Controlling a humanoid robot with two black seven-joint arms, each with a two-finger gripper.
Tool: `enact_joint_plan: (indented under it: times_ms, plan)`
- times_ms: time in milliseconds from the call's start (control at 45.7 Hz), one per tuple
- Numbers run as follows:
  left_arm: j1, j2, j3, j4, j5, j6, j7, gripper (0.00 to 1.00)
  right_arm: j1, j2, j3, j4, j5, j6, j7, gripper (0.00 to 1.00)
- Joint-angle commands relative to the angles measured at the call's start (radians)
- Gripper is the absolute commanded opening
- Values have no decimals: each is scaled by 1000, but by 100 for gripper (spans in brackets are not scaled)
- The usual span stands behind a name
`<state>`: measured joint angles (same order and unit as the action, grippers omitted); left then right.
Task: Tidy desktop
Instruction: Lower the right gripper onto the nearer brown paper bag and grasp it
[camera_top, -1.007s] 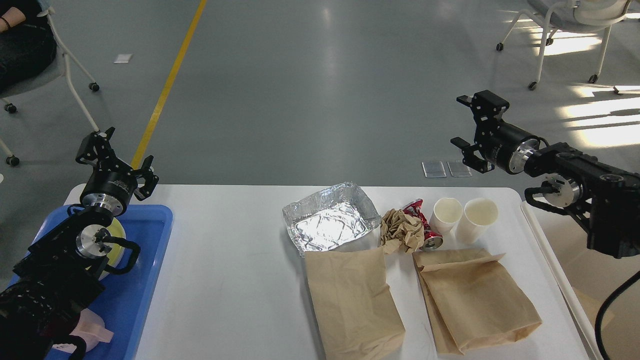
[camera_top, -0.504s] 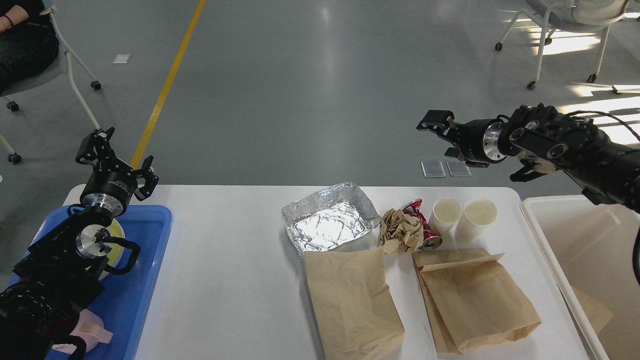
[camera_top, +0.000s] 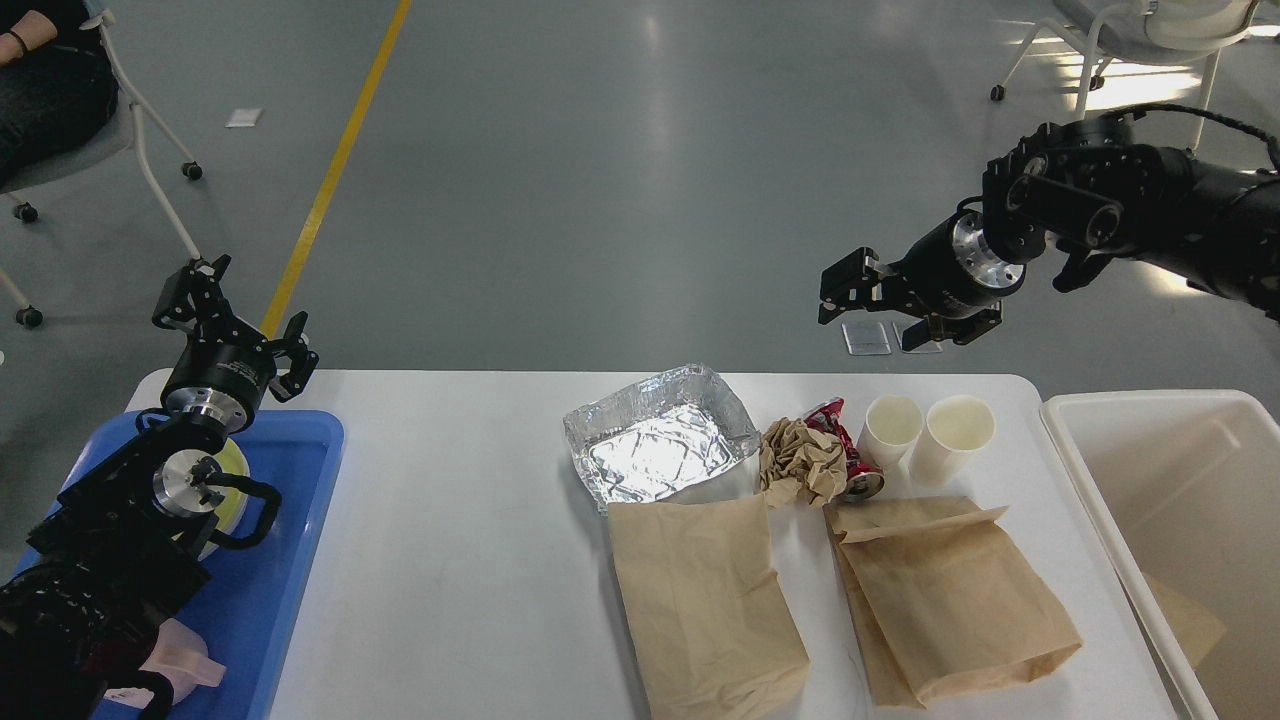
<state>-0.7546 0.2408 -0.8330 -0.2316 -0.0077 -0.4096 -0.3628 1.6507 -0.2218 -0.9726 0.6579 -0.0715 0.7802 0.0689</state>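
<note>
Nearest on the white desktop (camera_top: 470, 560): two flat brown paper bags, one (camera_top: 705, 600) toward the middle, the other (camera_top: 950, 600) to its right. Left edge: blue tray (camera_top: 290, 560) under the left arm; right edge: white bin (camera_top: 1150, 500) just beside the tabletop. Behind the bags, left to right: crumpled foil tray (camera_top: 660, 445), ball of brown paper (camera_top: 803, 463) touching a crushed red can (camera_top: 850, 455), two white paper cups (camera_top: 893, 428) (camera_top: 955, 435) standing side by side. Farther back: left gripper (camera_top: 232, 325) raised over the tray's far end, fingers spread, holding nothing; right gripper (camera_top: 868, 300) hanging beyond the far table edge above the cups, fingers parted and empty.
</note>
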Motion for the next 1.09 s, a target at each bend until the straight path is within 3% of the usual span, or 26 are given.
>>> enact_joint_plan:
  times_ms: [0, 241, 460, 723, 854, 1073]
  plan:
    - [0, 0, 0, 0, 0, 0, -1, 99, 58, -8, 2, 81, 4, 117, 0, 100]
    - [0, 0, 0, 0, 0, 0, -1, 99, 227, -88, 2, 287, 64, 142, 0, 100]
    - [0, 0, 0, 0, 0, 0, -1, 99, 317, -88, -1, 410, 98, 142, 0, 100]
    - [0, 0, 0, 0, 0, 0, -1, 99, 118, 30, 14, 393, 78, 76, -8, 100]
    - [0, 0, 0, 0, 0, 0, -1, 99, 25, 96, 23, 375, 68, 33, -35, 100]
    - [0, 0, 0, 0, 0, 0, 1, 99, -118, 228, 35, 218, 29, 2, -66, 100]
